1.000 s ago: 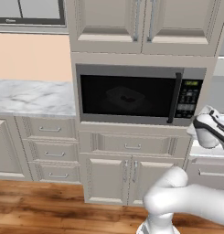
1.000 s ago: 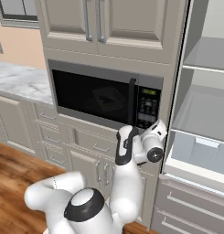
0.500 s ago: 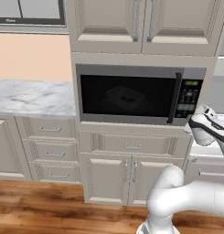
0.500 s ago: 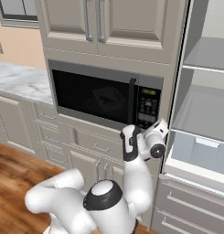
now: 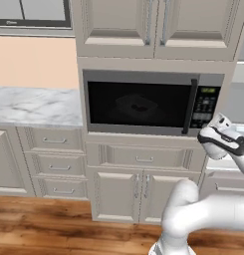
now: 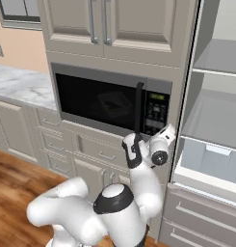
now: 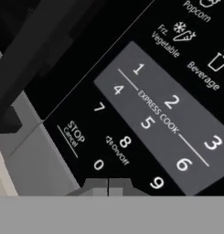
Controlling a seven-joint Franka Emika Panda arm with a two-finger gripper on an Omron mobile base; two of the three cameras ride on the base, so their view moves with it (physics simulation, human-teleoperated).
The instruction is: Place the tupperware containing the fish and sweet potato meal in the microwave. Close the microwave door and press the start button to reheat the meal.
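The microwave (image 5: 148, 79) (image 6: 110, 77) is built in under the wall cabinets. Its microwave door (image 5: 138, 127) is shut, the black bar handle (image 5: 192, 106) (image 7: 35, 59) upright beside the keypad (image 5: 205, 104) (image 6: 157, 113) (image 7: 154, 109). Through the dark glass the tupperware (image 5: 137, 104) (image 6: 112, 102) shows dimly on the turntable; the fish and sweet potato meal is too dim to make out. My gripper (image 5: 219, 121) (image 6: 169, 131) (image 7: 108, 186) is shut and empty, its tips close to the keypad's lower part, near the 0 and 9 keys and the STOP key (image 7: 72, 135). I cannot make out the start button.
A marble counter (image 5: 34, 104) with drawers below lies left of the microwave. Cabinet doors (image 5: 138, 194) stand under it. To the right is an open shelf unit (image 6: 216, 120). Wood floor (image 5: 54, 234) runs along the front.
The hand has edged slightly closer to the keypad, and the arm's elbow has swung over to the right. The gripper stays shut; the door stays closed.
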